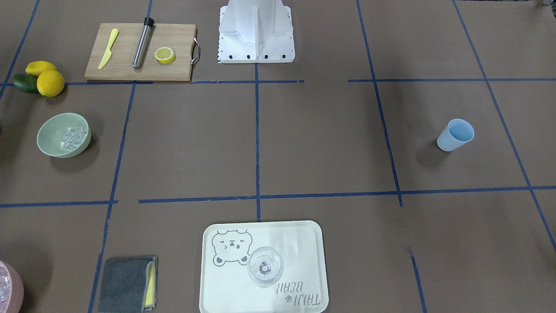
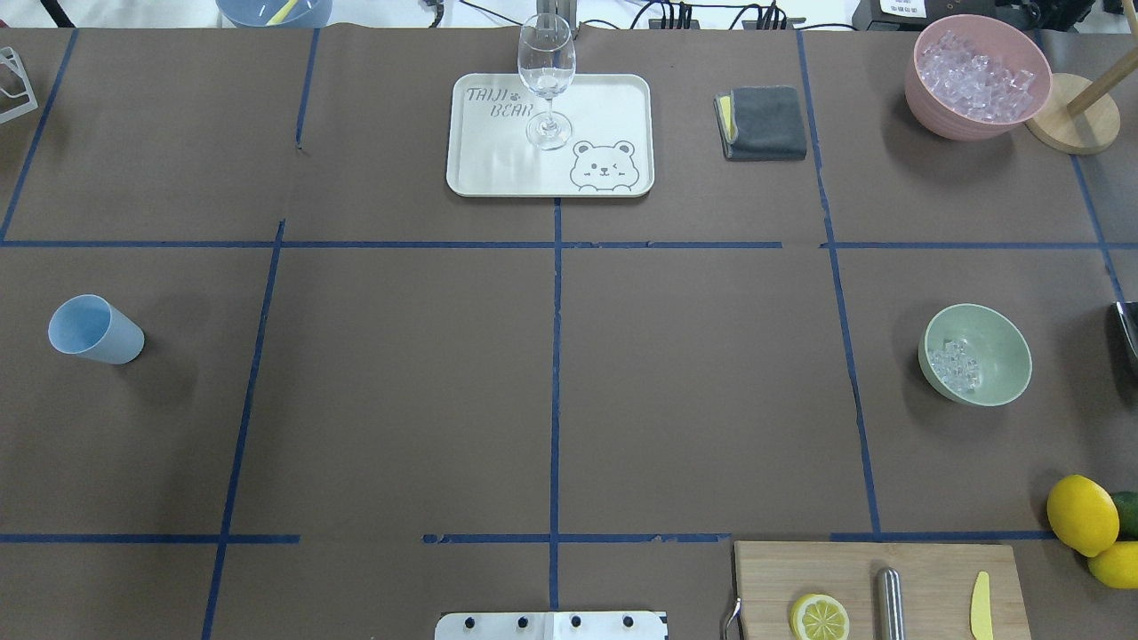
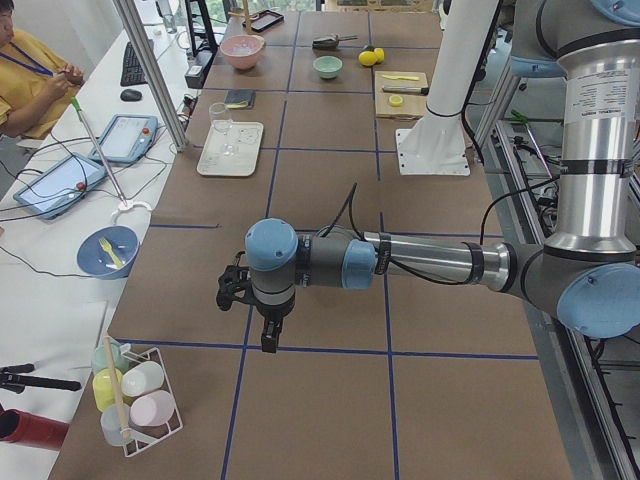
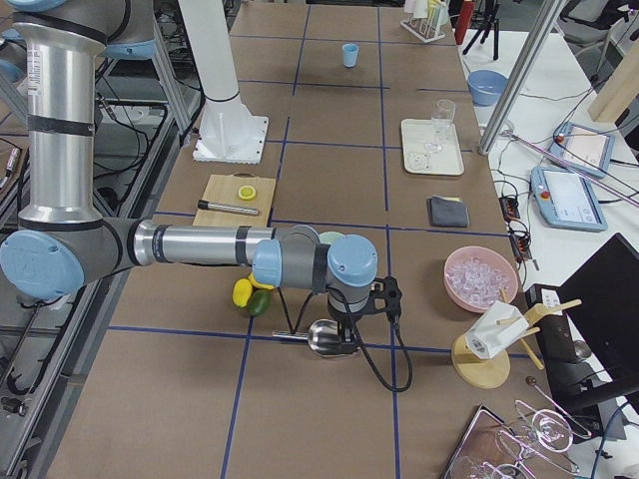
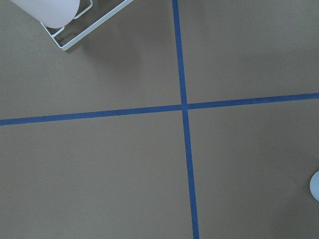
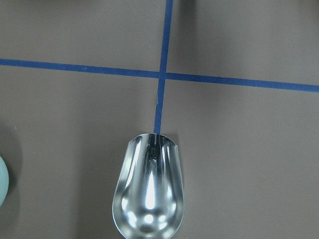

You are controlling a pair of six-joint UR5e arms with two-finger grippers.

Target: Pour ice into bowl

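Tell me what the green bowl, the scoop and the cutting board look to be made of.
The bowl: probably plastic or a fibre composite, matte; even pale green, no glare.
The scoop: metal, likely stainless steel, mirror-polished; bright reflections in its hollow.
The cutting board: wood or bamboo; light tan with faint lengthwise grain.

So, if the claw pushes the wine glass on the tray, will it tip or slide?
Probably tip: the wine glass stands tall on a thin stem over a small foot. It looks empty, so likely light. The tray seems smooth, so a low push might slide it; clear glass is presumably fragile.
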